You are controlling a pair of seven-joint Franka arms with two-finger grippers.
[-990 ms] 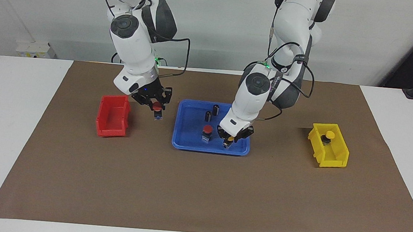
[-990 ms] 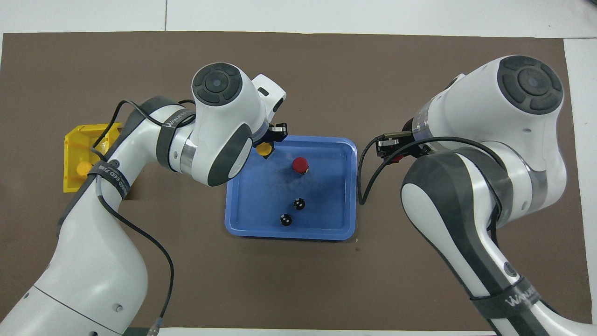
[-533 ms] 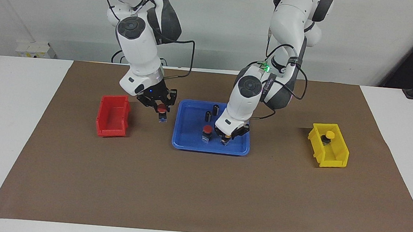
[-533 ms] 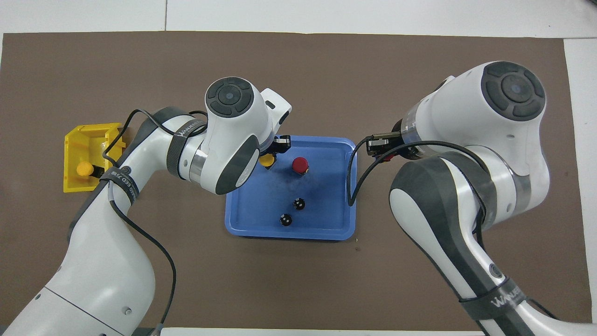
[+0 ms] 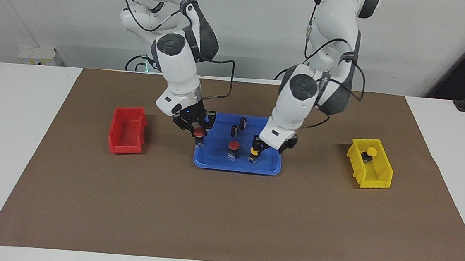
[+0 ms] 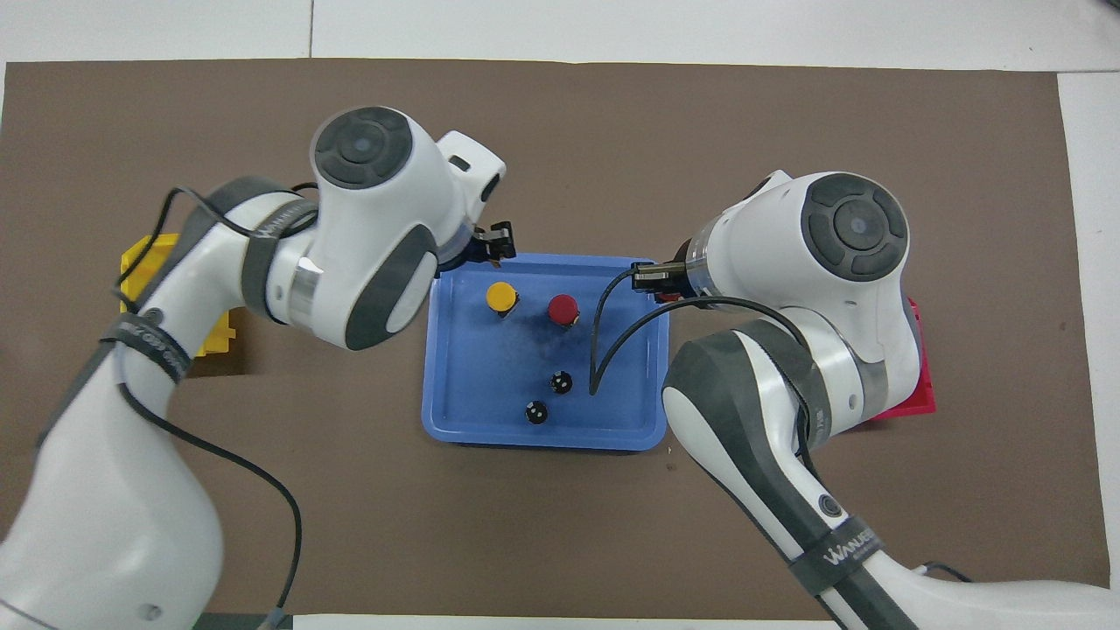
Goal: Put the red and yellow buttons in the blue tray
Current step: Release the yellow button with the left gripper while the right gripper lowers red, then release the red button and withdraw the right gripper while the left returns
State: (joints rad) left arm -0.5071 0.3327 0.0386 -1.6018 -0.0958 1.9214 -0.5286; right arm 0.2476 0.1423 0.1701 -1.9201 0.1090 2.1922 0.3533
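Observation:
The blue tray (image 5: 214, 156) (image 6: 490, 385) holds a red button (image 5: 233, 145) (image 6: 563, 308) and a yellow button (image 5: 253, 152) (image 6: 500, 297), both upright, side by side. My left gripper (image 5: 273, 145) (image 6: 492, 249) is open and empty, just above that yellow button and apart from it. My right gripper (image 5: 198, 131) (image 6: 656, 284) is shut on a second red button (image 5: 199, 133), held over the tray's rim at the right arm's end. The second yellow button (image 5: 371, 152) sits in the yellow bin (image 5: 372, 170).
Two dark capless cylinders (image 5: 234, 130) (image 5: 243, 123) stand in the tray, nearer to the robots than the buttons. An empty red bin (image 5: 126, 129) stands toward the right arm's end. The left arm hides most of the yellow bin in the overhead view.
My left gripper let go of the yellow button in the tray and rose off it. My right gripper carried its red button from beside the red bin to over the tray's rim.

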